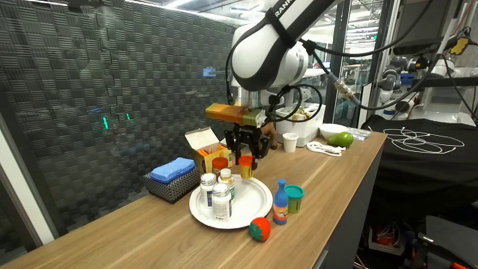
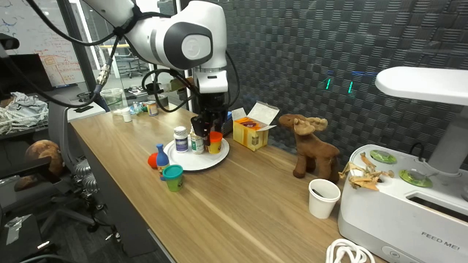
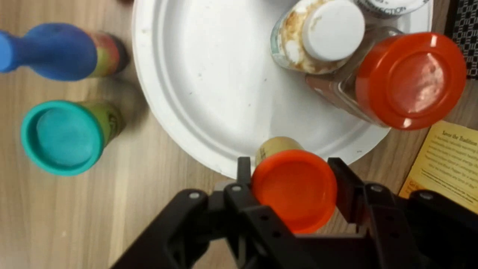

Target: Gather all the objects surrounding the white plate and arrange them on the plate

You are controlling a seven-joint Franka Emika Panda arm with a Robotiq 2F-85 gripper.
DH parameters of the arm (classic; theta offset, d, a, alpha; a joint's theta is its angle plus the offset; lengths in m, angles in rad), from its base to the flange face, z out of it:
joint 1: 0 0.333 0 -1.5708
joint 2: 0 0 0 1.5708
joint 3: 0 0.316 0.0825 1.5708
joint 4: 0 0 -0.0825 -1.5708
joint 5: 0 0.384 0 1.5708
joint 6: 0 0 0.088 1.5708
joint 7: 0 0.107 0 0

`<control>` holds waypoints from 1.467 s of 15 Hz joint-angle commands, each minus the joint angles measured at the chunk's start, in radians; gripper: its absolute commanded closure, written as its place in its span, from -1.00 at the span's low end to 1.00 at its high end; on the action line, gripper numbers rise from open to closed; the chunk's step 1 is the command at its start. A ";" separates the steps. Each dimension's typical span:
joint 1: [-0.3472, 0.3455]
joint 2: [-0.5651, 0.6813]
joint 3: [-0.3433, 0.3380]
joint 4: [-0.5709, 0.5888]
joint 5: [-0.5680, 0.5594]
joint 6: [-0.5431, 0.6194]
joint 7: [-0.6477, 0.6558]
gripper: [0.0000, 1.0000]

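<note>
a round white plate [image 1: 252, 200] carries two white bottles [image 1: 222, 207], one green-labelled bottle [image 3: 317, 35] and one red-lidded jar [image 3: 405, 82]; the gripper [image 3: 289, 164] grasps one orange-lidded yellow tub [image 3: 294, 190] at the plate's edge. beside the plate are one blue bottle [image 1: 281, 204], one teal-lidded green tub [image 1: 295, 198] and one red strawberry [image 1: 260, 228]. an open box [image 2: 251, 137] holds orange packets [image 2: 249, 123].

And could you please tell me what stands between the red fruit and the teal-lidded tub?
The blue bottle stands between the red fruit and the teal-lidded tub, as both exterior views show.
</note>
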 commanded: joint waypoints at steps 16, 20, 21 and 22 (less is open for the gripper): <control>0.034 0.130 -0.004 0.143 0.099 -0.008 0.063 -0.72; 0.041 0.124 -0.005 0.138 0.090 -0.003 0.067 -1.00; 0.042 0.121 -0.005 0.136 0.089 -0.001 0.067 -1.00; 0.043 0.118 -0.006 0.134 0.086 0.001 0.069 -1.00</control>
